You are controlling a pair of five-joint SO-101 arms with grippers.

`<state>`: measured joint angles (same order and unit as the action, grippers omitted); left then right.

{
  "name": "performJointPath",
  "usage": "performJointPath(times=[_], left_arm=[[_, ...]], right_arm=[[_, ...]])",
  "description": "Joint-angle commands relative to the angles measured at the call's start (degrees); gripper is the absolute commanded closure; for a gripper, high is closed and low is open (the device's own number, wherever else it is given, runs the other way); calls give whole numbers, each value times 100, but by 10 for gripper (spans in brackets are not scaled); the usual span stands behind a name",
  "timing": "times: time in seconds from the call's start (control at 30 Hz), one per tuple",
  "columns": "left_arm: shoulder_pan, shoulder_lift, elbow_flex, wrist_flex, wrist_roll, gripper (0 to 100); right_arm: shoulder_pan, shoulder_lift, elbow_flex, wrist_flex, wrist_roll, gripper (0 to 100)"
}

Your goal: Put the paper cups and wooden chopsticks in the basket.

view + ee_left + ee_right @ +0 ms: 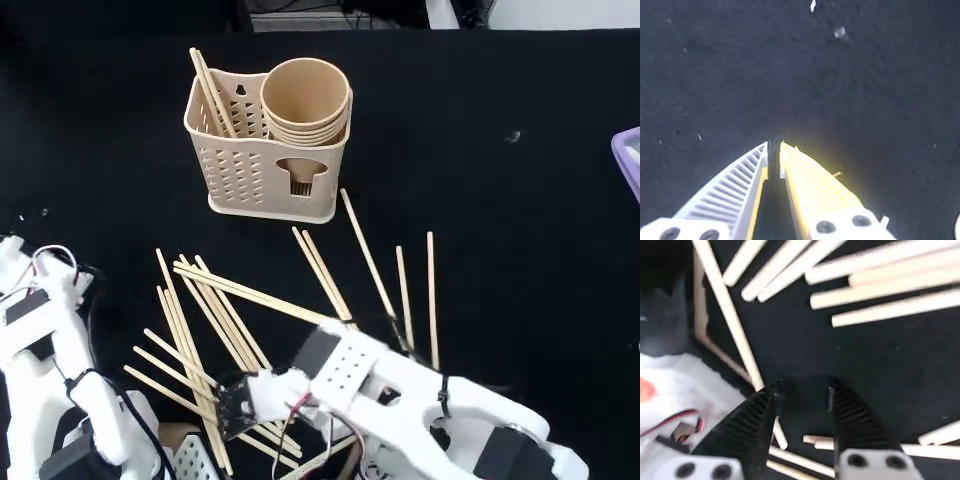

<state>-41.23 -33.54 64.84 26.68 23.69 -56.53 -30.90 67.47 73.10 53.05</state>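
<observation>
A beige slotted basket (255, 170) stands at the back of the black table, with a stack of paper cups (305, 95) and a few wooden chopsticks (212, 92) inside it. Several loose chopsticks (225, 320) lie fanned across the front of the table, and more (370, 255) lie to their right. My right gripper (802, 390) is open just above the cloth among the chopsticks (880, 290), with one stick (735, 325) beside a finger and nothing between the fingers. In the high view it (235, 402) sits over the front of the pile. My left gripper (774, 149) is shut and holds nothing, over bare cloth.
The left arm (45, 330) rests at the table's front left corner. A purple object (628, 160) pokes in at the right edge. Bare black cloth spreads to the right of the basket and along the back.
</observation>
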Motion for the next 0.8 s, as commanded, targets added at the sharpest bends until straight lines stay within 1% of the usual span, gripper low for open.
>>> performJointPath(times=[0.0,0.1,0.23,0.33,0.47,0.6,0.77], left_arm=[[-127,-88,-198,-387,18,948],[-145,-88,-215,-431,18,948],[-400,-88,-251,-484,35,949],[-426,-88,-251,-536,35,949],[-426,-88,-251,-545,35,949],[-426,-88,-207,-774,35,949],[-418,-79,-198,-818,35,951]], right_arm=[[-264,-189,13,-97,-149,851],[-299,-171,13,-97,-149,851],[-299,-189,4,-88,-158,851],[-299,-154,-66,-44,-158,848],[-308,-145,-523,519,-62,848],[-299,-145,-681,923,668,848],[-308,-145,-857,1213,1143,847]])
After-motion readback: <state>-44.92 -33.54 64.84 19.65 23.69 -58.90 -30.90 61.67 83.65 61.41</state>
